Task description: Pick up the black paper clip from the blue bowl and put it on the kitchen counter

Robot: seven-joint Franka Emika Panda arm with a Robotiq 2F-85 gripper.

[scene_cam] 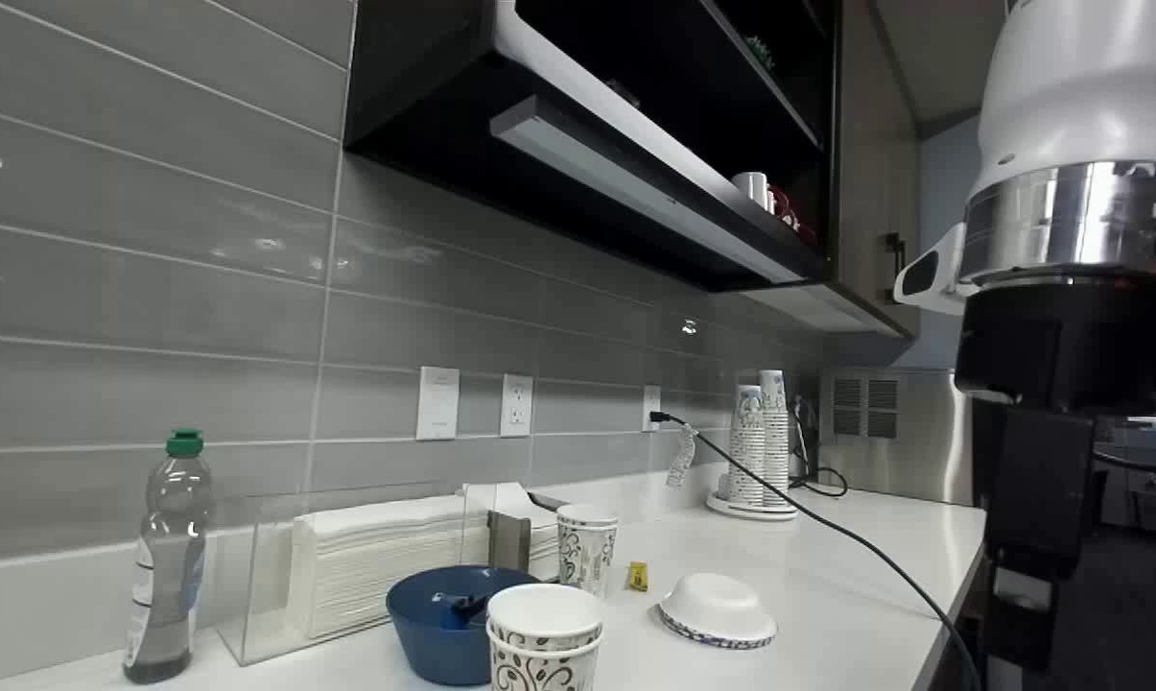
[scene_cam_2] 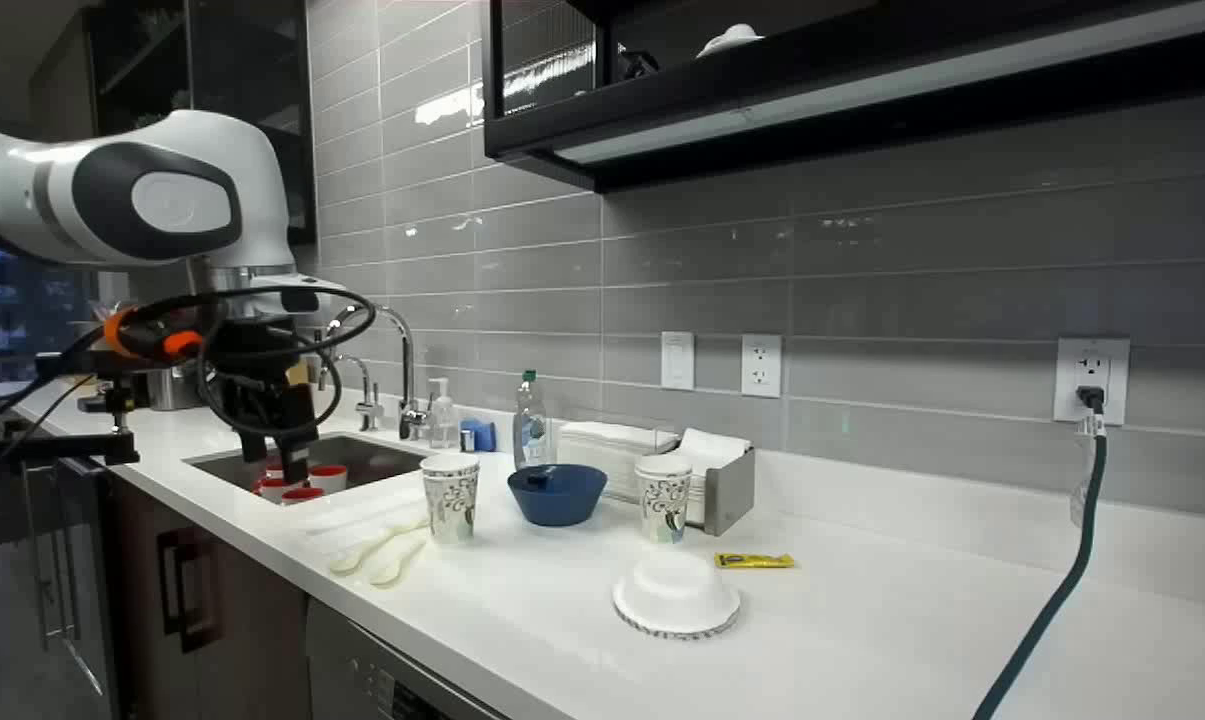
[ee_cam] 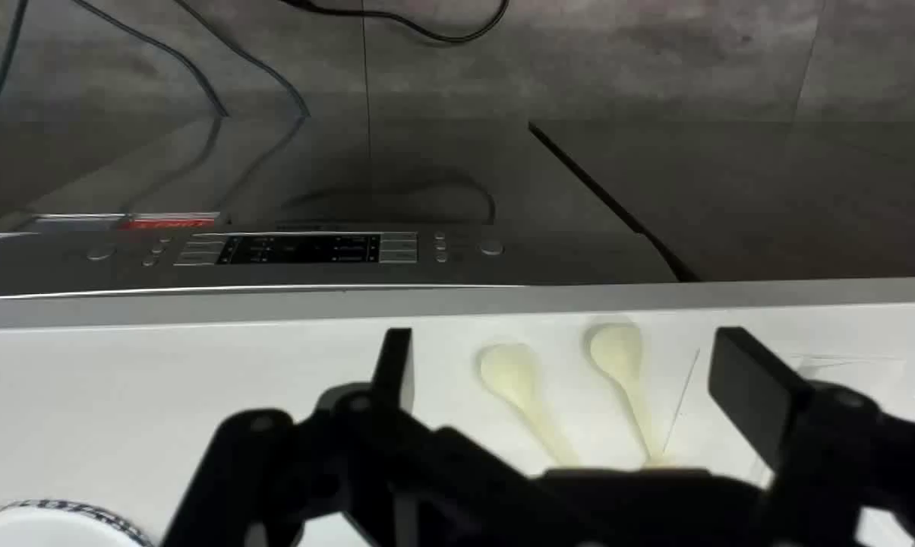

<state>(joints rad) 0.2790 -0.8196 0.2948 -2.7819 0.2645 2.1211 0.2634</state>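
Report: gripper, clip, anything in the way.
Gripper open, empty, away from blue bowl. Clip inside that bowl. Cups beside it, might crowd approach.

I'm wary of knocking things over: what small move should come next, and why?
I'd probably swing the open gripper across, kept high, to above the blue bowl. The dark clip appears to lie in it, while the wrist view shows spoons on the counter, not the blue bowl. Cups stand on both sides of it, so height seems wise.
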